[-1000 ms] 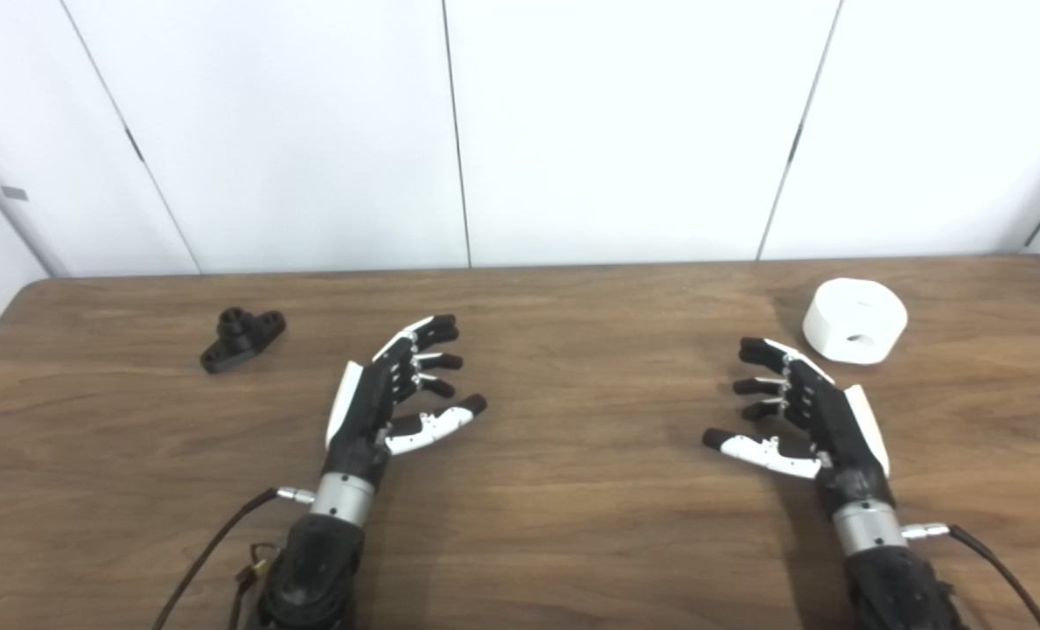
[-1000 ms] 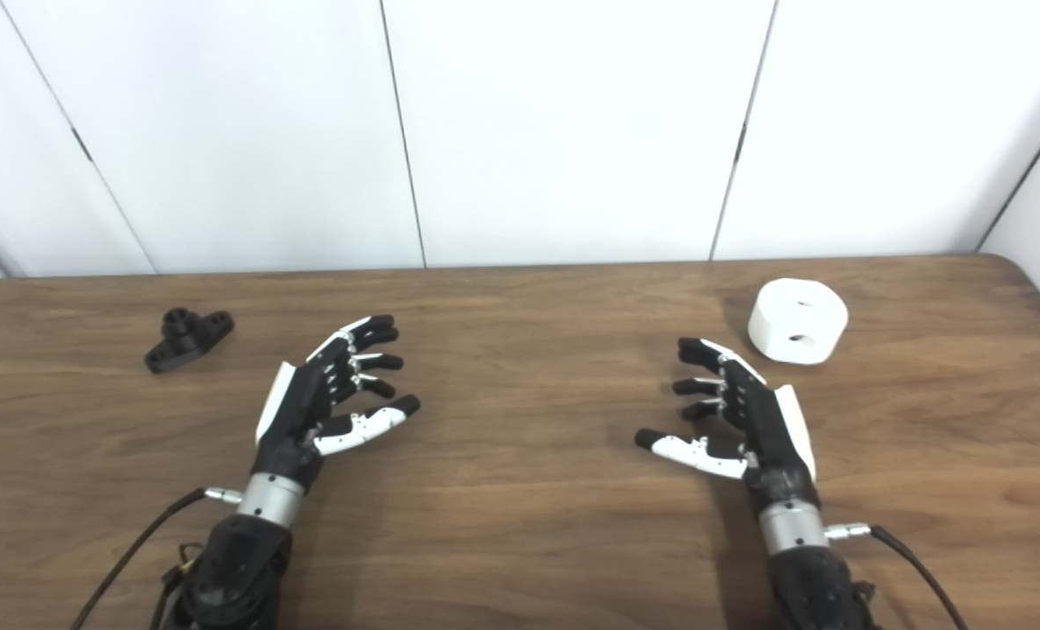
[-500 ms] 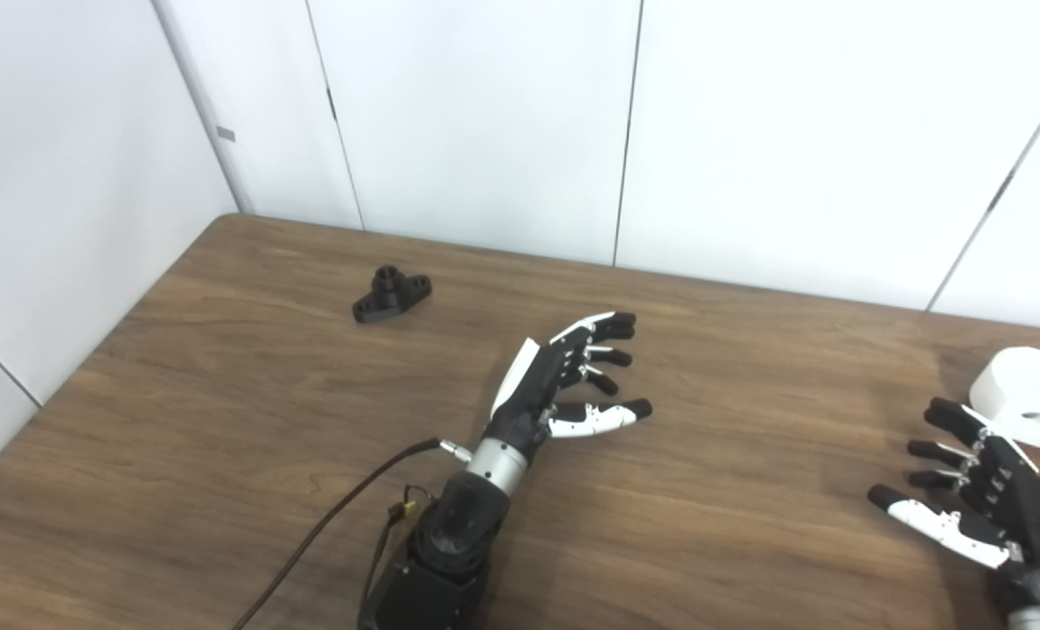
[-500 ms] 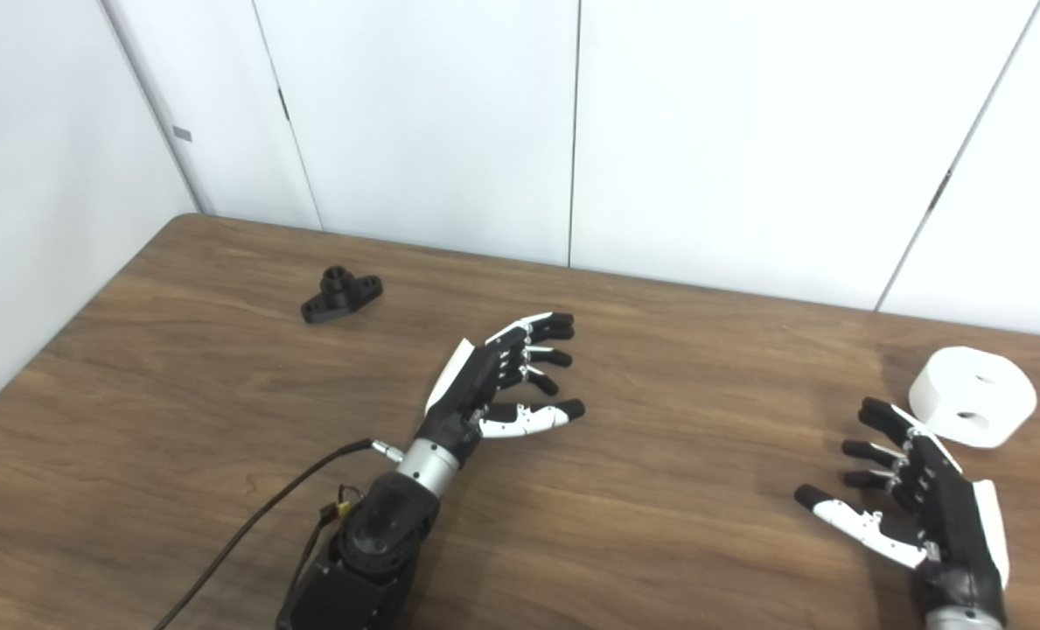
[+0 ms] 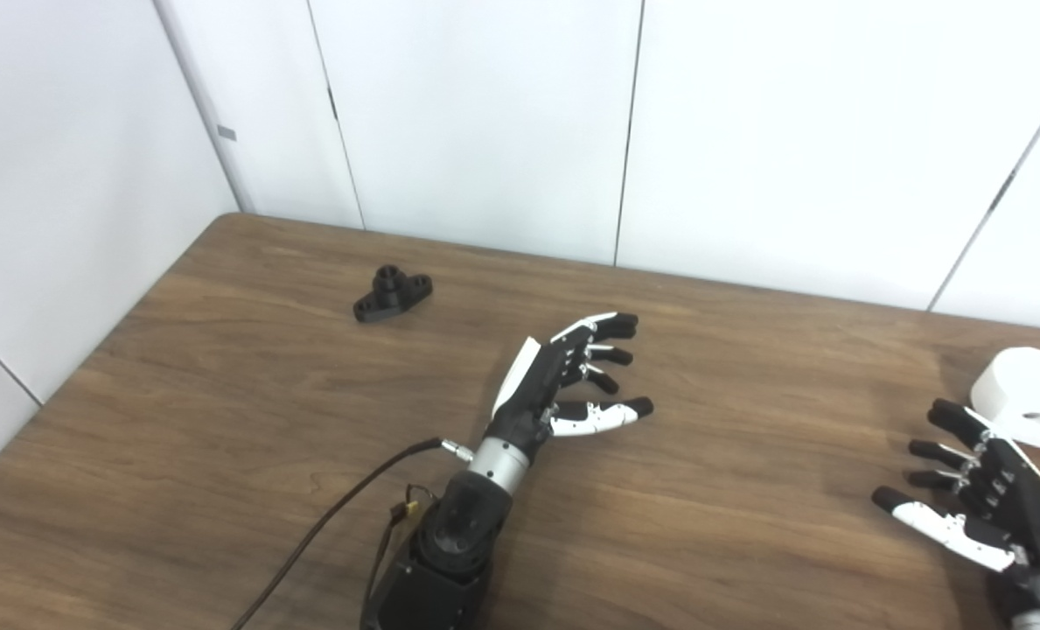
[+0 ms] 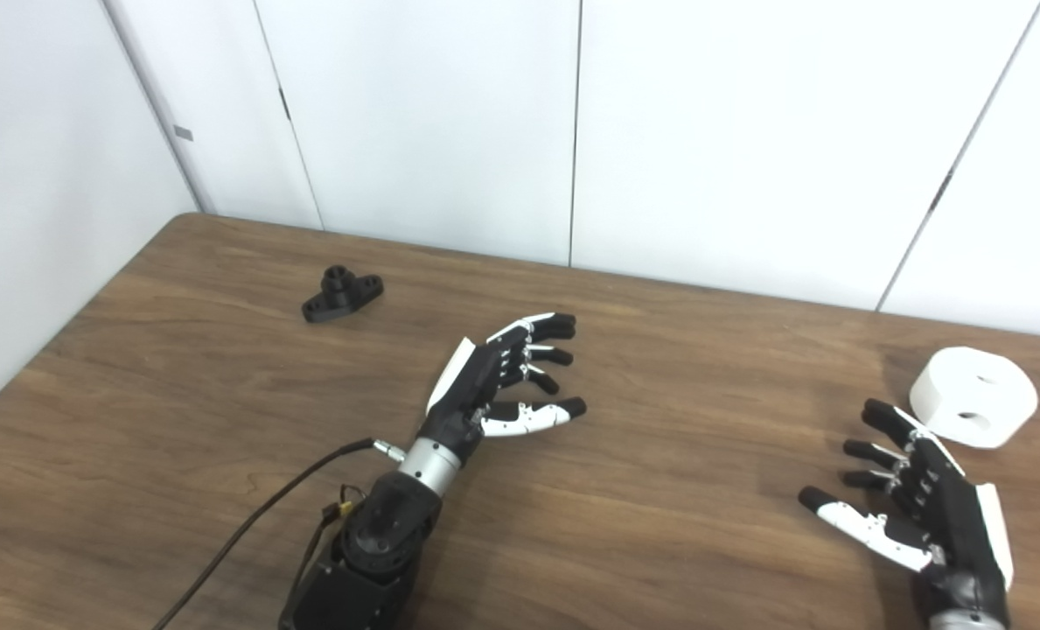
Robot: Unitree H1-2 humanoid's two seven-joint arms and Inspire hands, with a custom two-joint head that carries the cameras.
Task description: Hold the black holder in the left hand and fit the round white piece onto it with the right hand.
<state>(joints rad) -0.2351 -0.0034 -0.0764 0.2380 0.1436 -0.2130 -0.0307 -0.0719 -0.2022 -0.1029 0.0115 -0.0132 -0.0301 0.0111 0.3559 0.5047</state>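
Small black plastic holder [image 5: 392,294] near wooden tabletop's [image 5: 248,411] far left corner, round white piece [image 6: 973,395] toward right edge, left hand [image 6: 502,381] and right hand [image 6: 913,507] both part open, empty, no legible writing

Illumination: bright, even, diffuse.
Shadows: soft, faint, beside each hand on the table [image 5: 222,367].
Glare: white wall panels [image 5: 476,114] near overexposed.
Sharpness: slightly soft throughout; no motion blur.
Edges: panel seams splay outward.
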